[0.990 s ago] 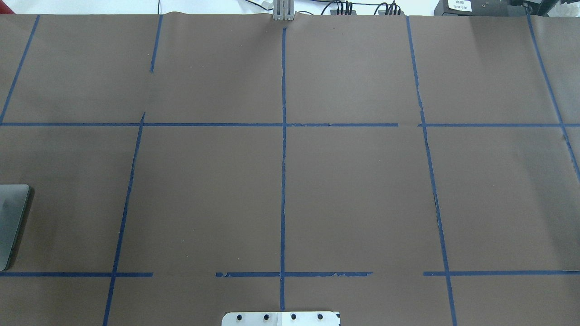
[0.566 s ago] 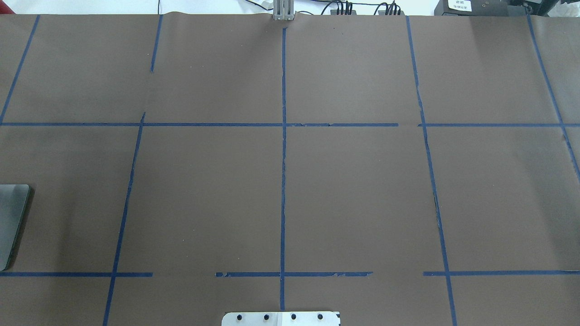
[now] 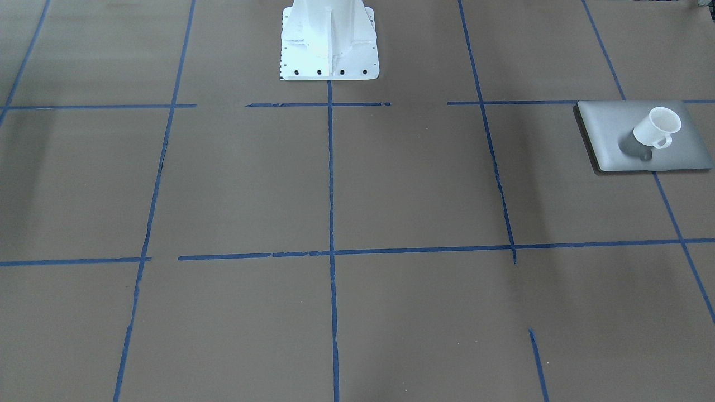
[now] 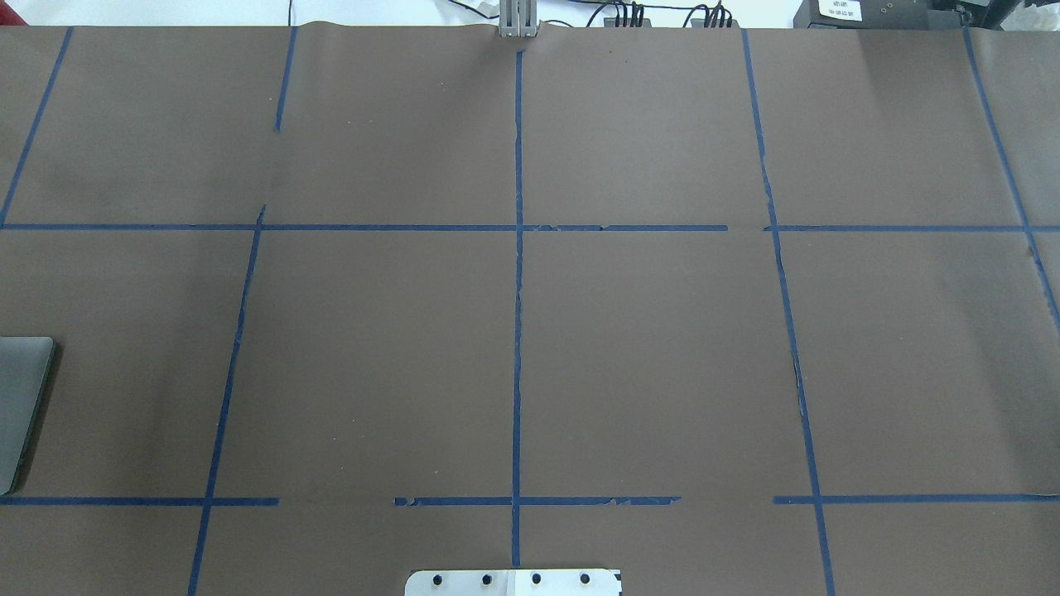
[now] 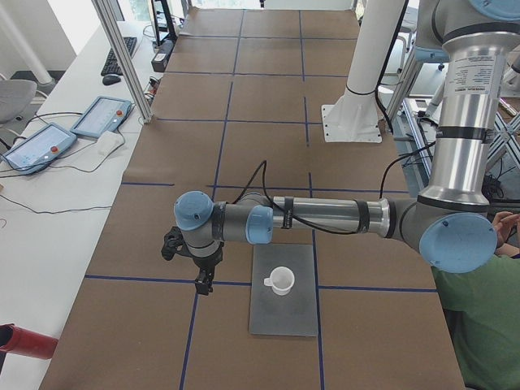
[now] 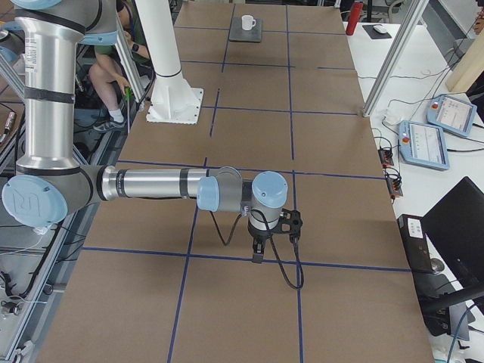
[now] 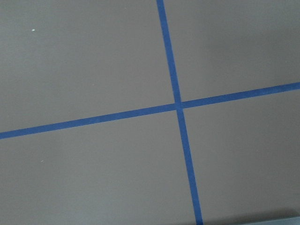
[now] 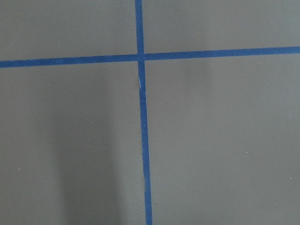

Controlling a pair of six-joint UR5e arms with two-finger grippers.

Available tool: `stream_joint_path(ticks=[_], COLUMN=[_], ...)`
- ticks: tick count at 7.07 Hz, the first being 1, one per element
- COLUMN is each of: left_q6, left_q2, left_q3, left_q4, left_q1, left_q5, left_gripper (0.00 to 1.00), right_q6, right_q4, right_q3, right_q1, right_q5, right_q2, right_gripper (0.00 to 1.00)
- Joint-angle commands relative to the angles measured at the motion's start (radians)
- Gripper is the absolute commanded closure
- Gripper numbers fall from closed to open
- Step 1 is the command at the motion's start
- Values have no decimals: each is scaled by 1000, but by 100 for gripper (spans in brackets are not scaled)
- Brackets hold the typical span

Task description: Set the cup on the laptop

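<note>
The white cup (image 3: pixel 656 127) stands upright on the closed silver-grey laptop (image 3: pixel 609 120), handle toward the camera in the front-facing view. Both also show in the exterior left view, cup (image 5: pixel 281 280) on laptop (image 5: pixel 284 317), and far away in the exterior right view, cup (image 6: pixel 247 23) on laptop (image 6: pixel 258 35). The overhead view shows only a corner of the laptop (image 4: pixel 21 397). My left gripper (image 5: pixel 195 272) hangs beside the laptop over a tape crossing, apart from the cup. My right gripper (image 6: pixel 272 240) hangs over the table's other end. Both are open.
Brown paper with blue tape lines (image 4: pixel 518 331) covers the table. The white robot base (image 3: pixel 329 39) stands at its rear middle. Teach pendants (image 6: pixel 427 140) and cables lie on a side bench. A person in green (image 5: pixel 487 325) sits near the robot.
A faint shadow over the table's left part has shifted right. The laptop corner has not moved.
</note>
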Motion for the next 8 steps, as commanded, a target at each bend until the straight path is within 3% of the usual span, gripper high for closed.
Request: stream_joint_path(ticks=[1, 8], left_q6=[35, -89], left_q2=[78, 77], left_q3=[-44, -72], left_q4=[42, 37], left_q1=[-60, -66], left_q5=[-95, -94], left_gripper=[0, 0], right_q6=[0, 0], right_q4=[0, 0], right_q3=[0, 0], right_q1=[0, 0], right_q5=[0, 0], right_q2=[0, 0], right_gripper=[0, 0])
